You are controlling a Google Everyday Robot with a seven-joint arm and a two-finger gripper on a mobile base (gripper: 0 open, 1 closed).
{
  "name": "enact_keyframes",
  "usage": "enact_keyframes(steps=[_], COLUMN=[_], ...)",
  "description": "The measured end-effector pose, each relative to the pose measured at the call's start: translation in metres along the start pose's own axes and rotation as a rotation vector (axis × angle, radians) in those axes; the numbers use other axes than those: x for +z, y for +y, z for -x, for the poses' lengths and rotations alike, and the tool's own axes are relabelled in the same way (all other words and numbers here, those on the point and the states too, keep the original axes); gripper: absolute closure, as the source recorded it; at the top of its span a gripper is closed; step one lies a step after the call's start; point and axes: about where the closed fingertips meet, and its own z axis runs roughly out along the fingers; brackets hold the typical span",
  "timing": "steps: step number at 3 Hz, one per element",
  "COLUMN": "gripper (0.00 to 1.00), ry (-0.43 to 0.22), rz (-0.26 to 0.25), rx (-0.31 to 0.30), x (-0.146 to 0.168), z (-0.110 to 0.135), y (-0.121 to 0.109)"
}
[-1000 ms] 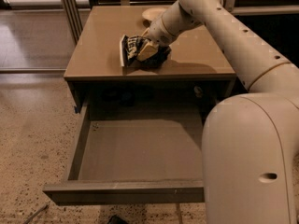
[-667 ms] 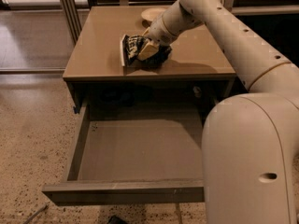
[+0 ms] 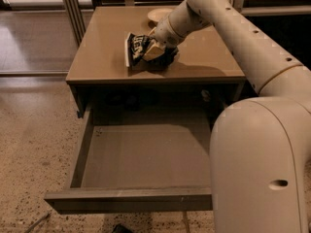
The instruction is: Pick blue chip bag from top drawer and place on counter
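The blue chip bag [image 3: 137,48] rests on the tan counter [image 3: 102,57], near its middle. My gripper [image 3: 156,51] is at the bag's right side, and its fingers are opening to let go of the bag. The white arm reaches in from the right over the counter. The top drawer [image 3: 136,159] stands pulled out below the counter's front edge, and its inside shows nothing in it.
A pale round plate [image 3: 159,14] sits at the back of the counter behind the gripper. My white robot body [image 3: 262,169] fills the lower right and covers the drawer's right part. Speckled floor [image 3: 34,140] lies to the left. A metal post [image 3: 72,4] stands at the back left.
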Motion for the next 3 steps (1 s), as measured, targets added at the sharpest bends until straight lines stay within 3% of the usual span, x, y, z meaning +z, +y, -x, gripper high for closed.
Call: enact_keyframes(steps=[1, 2, 3], gripper=[0.08, 0.00, 0.00], ry=[0.000, 0.000, 0.000], rz=[0.000, 0.000, 0.000], rx=[0.000, 0.000, 0.000], x=[0.0000, 0.0001, 0.0001], z=[0.0000, 0.0000, 0.0000], y=[0.0000, 0.0000, 0.0000])
